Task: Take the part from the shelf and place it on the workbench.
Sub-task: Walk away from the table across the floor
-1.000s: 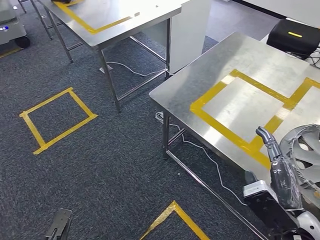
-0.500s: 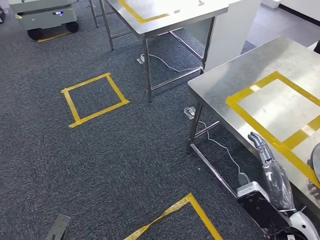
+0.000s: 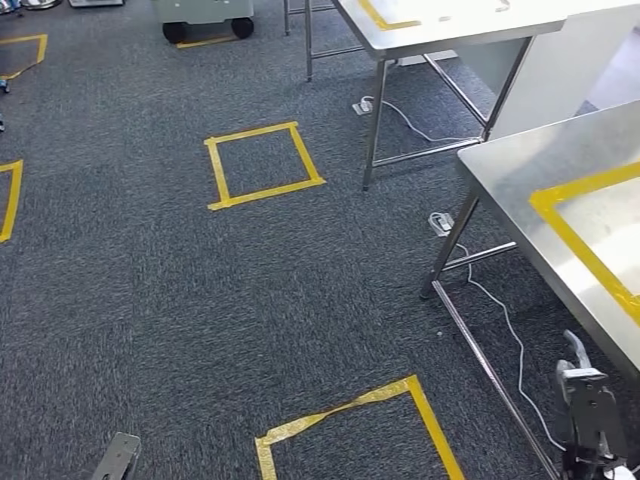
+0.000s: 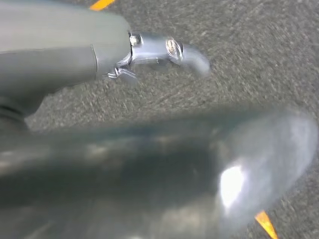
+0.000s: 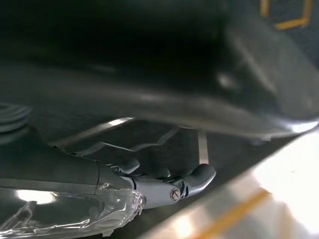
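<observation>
The steel workbench (image 3: pixel 521 190), marked with yellow tape (image 3: pixel 581 250), stands at the right edge of the head view. My right hand (image 3: pixel 585 405) hangs low at the bottom right, beside the workbench's near edge, with nothing in it. In the right wrist view its fingers (image 5: pixel 169 189) reach out straight and bare near a bright taped surface (image 5: pixel 263 199). My left hand (image 3: pixel 117 458) pokes in at the bottom left over the carpet. The left wrist view shows its fingers (image 4: pixel 158 47) stretched out and holding nothing above grey carpet.
A second steel table (image 3: pixel 453 25) stands at the back. Yellow tape squares (image 3: pixel 260 165) (image 3: pixel 355 420) mark the grey carpet. A wheeled cart (image 3: pixel 204 15) sits at the far back. A white cable (image 3: pixel 513 340) and power strip (image 3: pixel 438 222) lie under the workbench.
The whole picture has slid right as the camera turned left. The silver wheel-cover part seen on the workbench beside my right hand has left the picture. My right hand sits lower.
</observation>
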{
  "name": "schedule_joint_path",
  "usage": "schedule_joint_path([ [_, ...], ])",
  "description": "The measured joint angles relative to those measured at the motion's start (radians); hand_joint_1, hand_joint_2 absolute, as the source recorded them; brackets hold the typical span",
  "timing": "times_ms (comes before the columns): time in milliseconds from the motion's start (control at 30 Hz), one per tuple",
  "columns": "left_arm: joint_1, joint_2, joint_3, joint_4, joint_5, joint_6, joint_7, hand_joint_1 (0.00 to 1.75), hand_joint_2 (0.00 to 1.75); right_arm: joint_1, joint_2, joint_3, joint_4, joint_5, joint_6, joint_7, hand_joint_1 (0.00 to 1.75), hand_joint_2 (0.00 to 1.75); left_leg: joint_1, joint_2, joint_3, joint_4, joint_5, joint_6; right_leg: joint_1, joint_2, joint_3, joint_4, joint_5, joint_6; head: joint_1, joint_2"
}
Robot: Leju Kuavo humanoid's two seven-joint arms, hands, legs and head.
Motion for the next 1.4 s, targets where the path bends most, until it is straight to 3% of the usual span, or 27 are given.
schedule_joint_path([
  [33, 0.002, 0.0, 0.003, 0.0, 0.002, -0.001, -0.001, 0.0, 0.0, -0.007, 0.0, -0.043, 0.066, -0.023, -0.023, 0.015, 0.0, 0.0, -0.006, -0.01, -0.004, -0.007, -0.006, 0.016, -0.004, -0.012, -0.001, 0.001, 0.007, 0.008, 0.002, 0.0],
  [67, 0.005, 0.0, 0.008, 0.0, 0.003, -0.001, -0.002, 0.0, 0.0, -0.011, 0.001, -0.076, 0.13, -0.043, -0.056, 0.043, 0.0, 0.0, -0.008, -0.019, -0.013, -0.005, -0.001, 0.031, -0.01, -0.008, -0.002, 0.004, 0.006, 0.016, 0.003, 0.0],
  [100, 0.007, -0.001, 0.013, 0.0, 0.003, -0.001, -0.003, 0.0, 0.0, -0.006, 0.002, -0.096, 0.183, -0.062, -0.099, 0.079, 0.0, 0.0, -0.01, -0.029, -0.022, -0.005, 0.008, 0.043, -0.015, 0.013, -0.006, 0.015, -0.012, 0.022, 0.004, 0.0],
  [167, 0.01, -0.002, 0.019, 0.0, 0.0, -0.005, -0.006, 0.0, 0.0, 0.025, 0.006, -0.092, 0.253, -0.096, -0.209, 0.184, 0.0, 0.0, -0.014, -0.049, -0.043, -0.005, 0.029, 0.063, -0.019, 0.083, -0.028, 0.092, -0.098, 0.027, 0.007, 0.0],
  [233, 0.011, -0.002, 0.023, 0.0, -0.008, -0.012, -0.008, 0.0, 0.0, 0.067, 0.009, -0.051, 0.294, -0.117, -0.307, 0.307, 0.0, 0.0, -0.023, -0.073, -0.072, -0.005, 0.054, 0.072, -0.013, 0.124, -0.057, 0.22, -0.185, 0.021, 0.01, 0.0],
  [267, 0.012, -0.002, 0.026, 0.0, -0.014, -0.015, -0.008, 0.0, 0.0, 0.081, 0.01, -0.027, 0.312, -0.124, -0.341, 0.365, 0.0, 0.0, -0.029, -0.084, -0.088, -0.004, 0.067, 0.074, -0.009, 0.131, -0.062, 0.266, -0.2, 0.016, 0.011, 0.0],
  [300, 0.013, -0.002, 0.031, 0.0, -0.022, -0.018, -0.008, 0.0, 0.0, 0.09, 0.012, -0.003, 0.33, -0.132, -0.364, 0.409, 0.0, 0.0, -0.033, -0.095, -0.105, -0.004, 0.081, 0.075, -0.004, 0.135, -0.052, 0.28, -0.19, 0.008, 0.011, 0.0],
  [367, 0.015, -0.003, 0.039, 0.0, -0.041, -0.021, -0.011, 0.0, 0.0, 0.099, 0.014, 0.045, 0.362, -0.143, -0.389, 0.466, 0.0, 0.0, -0.039, -0.118, -0.14, -0.003, 0.11, 0.075, 0.006, 0.151, 0.022, 0.203, -0.14, -0.011, 0.01, 0.0],
  [433, 0.016, -0.004, 0.042, 0.0, -0.058, -0.023, -0.017, 0.0, 0.0, 0.102, 0.016, 0.087, 0.388, -0.136, -0.396, 0.494, 0.0, 0.0, -0.042, -0.141, -0.167, -0.002, 0.137, 0.07, 0.01, 0.197, 0.129, 0.06, -0.134, -0.026, 0.009, 0.0],
  [467, 0.016, -0.005, 0.042, 0.0, -0.066, -0.024, -0.021, 0.0, 0.0, 0.104, 0.017, 0.105, 0.399, -0.129, -0.395, 0.502, 0.0, 0.0, -0.043, -0.152, -0.172, -0.003, 0.149, 0.067, 0.011, 0.214, 0.162, 0.008, -0.143, -0.028, 0.01, 0.0],
  [500, 0.018, -0.005, 0.041, 0.001, -0.072, -0.025, -0.025, 0.0, 0.0, 0.106, 0.018, 0.121, 0.41, -0.119, -0.394, 0.506, 0.0, 0.0, -0.043, -0.162, -0.175, -0.005, 0.16, 0.062, 0.012, 0.222, 0.178, -0.02, -0.152, -0.029, 0.012, 0.0],
  [567, 0.023, -0.005, 0.037, 0.002, -0.077, -0.03, -0.031, 0.0, 0.0, 0.107, 0.02, 0.147, 0.429, -0.087, -0.382, 0.503, 0.0, 0.0, -0.04, -0.182, -0.18, -0.01, 0.176, 0.052, 0.012, 0.198, 0.17, -0.029, -0.138, -0.035, 0.016, 0.0],
  [633, 0.029, -0.004, 0.026, 0.004, -0.075, -0.039, -0.035, 0.0, 0.0, 0.105, 0.021, 0.162, 0.443, -0.036, -0.353, 0.487, 0.0, 0.0, -0.04, -0.155, -0.198, 0.02, 0.132, 0.044, 0.01, 0.172, 0.153, -0.036, -0.119, -0.05, 0.01, 0.0],
  [700, 0.033, -0.003, -0.002, 0.006, -0.062, -0.05, -0.042, 0.0, 0.0, 0.106, 0.022, 0.165, 0.453, 0.016, -0.318, 0.461, 0.0, 0.0, -0.04, -0.102, -0.232, 0.123, 0.028, 0.037, 0.009, 0.145, 0.129, -0.041, -0.105, -0.059, 0.004, 0.0],
  [733, 0.036, -0.002, -0.023, 0.007, -0.048, -0.053, -0.044, 0.0, 0.0, 0.108, 0.023, 0.164, 0.457, 0.035, -0.304, 0.449, 0.0, 0.0, -0.037, -0.087, -0.249, 0.191, -0.009, 0.032, 0.009, 0.128, 0.118, -0.042, -0.101, -0.061, 0.002, 0.0],
  [767, 0.042, -0.001, -0.046, 0.007, -0.028, -0.054, -0.04, 0.0, 0.0, 0.108, 0.023, 0.162, 0.46, 0.05, -0.292, 0.44, 0.0, 0.0, -0.032, -0.079, -0.259, 0.25, -0.021, 0.027, 0.009, 0.111, 0.107, -0.042, -0.096, -0.059, 0.003, -0.001],
  [833, 0.069, 0.002, -0.104, 0.002, 0.035, -0.053, -0.012, 0.0, 0.0, 0.1, 0.023, 0.148, 0.468, 0.074, -0.267, 0.418, 0.0, 0.0, -0.022, -0.069, -0.234, 0.281, 0.012, 0.018, 0.007, 0.081, 0.091, -0.041, -0.089, -0.052, 0.003, 0.0],
  [900, 0.104, 0.004, -0.171, -0.011, 0.103, -0.055, 0.022, 0.0, 0.0, 0.079, 0.023, 0.114, 0.489, 0.11, -0.237, 0.377, 0.0, 0.0, -0.014, -0.034, -0.125, 0.163, 0.039, 0.011, 0.004, 0.056, 0.086, -0.039, -0.083, -0.04, 0.002, 0.0],
  [933, 0.118, 0.004, -0.205, -0.021, 0.131, -0.058, 0.032, 0.0, 0.0, 0.068, 0.023, 0.091, 0.5, 0.123, -0.231, 0.362, 0.0, 0.0, -0.015, -0.009, -0.064, 0.086, 0.034, 0.011, 0.003, 0.044, 0.086, -0.034, -0.084, -0.033, 0.002, 0.0],
  [1000, 0.14, 0.006, -0.265, -0.042, 0.175, -0.068, 0.043, 0.0, 0.0, 0.059, 0.022, 0.063, 0.507, 0.12, -0.242, 0.365, 0.0, 0.0, -0.018, 0.019, 0.003, -0.009, 0.006, 0.028, 0.003, 0.017, 0.095, -0.019, -0.085, -0.013, 0.003, -0.001],
  [1067, 0.172, 0.007, -0.307, -0.072, 0.207, -0.076, 0.051, 0.0, 0.0, 0.067, 0.022, 0.066, 0.498, 0.098, -0.257, 0.39, 0.0, 0.0, -0.021, -0.001, 0.009, -0.024, -0.014, 0.053, -0.005, 0.004, 0.104, 0.001, -0.081, 0.007, 0.004, 0.0],
  [1133, 0.205, 0.003, -0.337, -0.1, 0.225, -0.081, 0.055, 0.0, 0.0, 0.078, 0.022, 0.077, 0.485, 0.084, -0.264, 0.401, 0.0, 0.0, -0.021, -0.025, 0.022, -0.025, -0.022, 0.071, -0.016, 0.045, 0.088, 0.043, -0.094, 0.021, 0.005, -0.001],
  [1167, 0.214, 0.001, -0.351, -0.111, 0.229, -0.083, 0.056, 0.0, 0.0, 0.083, 0.022, 0.082, 0.479, 0.079, -0.266, 0.405, 0.0, 0.0, -0.021, -0.037, 0.031, -0.026, -0.026, 0.077, -0.019, 0.076, 0.058, 0.091, -0.114, 0.024, 0.006, -0.001],
  [1233, 0.223, 0.0, -0.375, -0.127, 0.236, -0.087, 0.057, 0.0, 0.0, 0.092, 0.023, 0.087, 0.471, 0.073, -0.268, 0.409, 0.0, 0.0, -0.021, -0.065, 0.042, -0.026, -0.037, 0.084, -0.02, 0.121, -0.031, 0.224, -0.16, 0.028, 0.011, 0.0],
  [1300, 0.232, -0.001, -0.389, -0.14, 0.244, -0.089, 0.058, 0.0, 0.0, 0.103, 0.023, 0.089, 0.463, 0.068, -0.269, 0.412, 0.0, 0.0, -0.022, -0.096, 0.061, -0.026, -0.051, 0.086, -0.019, 0.132, -0.108, 0.3, -0.173, 0.029, 0.014, 0.0],
  [1367, 0.243, -0.004, -0.399, -0.15, 0.254, -0.089, 0.063, 0.0, 0.0, 0.111, 0.023, 0.089, 0.455, 0.064, -0.271, 0.413, 0.0, 0.0, -0.02, -0.126, 0.092, -0.025, -0.068, 0.082, -0.018, 0.141, -0.122, 0.243, -0.143, 0.025, 0.016, -0.001],
  [1400, 0.248, -0.005, -0.405, -0.154, 0.261, -0.086, 0.067, 0.0, 0.0, 0.115, 0.023, 0.09, 0.452, 0.062, -0.271, 0.413, 0.0, 0.0, -0.019, -0.141, 0.106, -0.025, -0.081, 0.079, -0.019, 0.156, -0.116, 0.181, -0.097, 0.022, 0.016, -0.001],
])
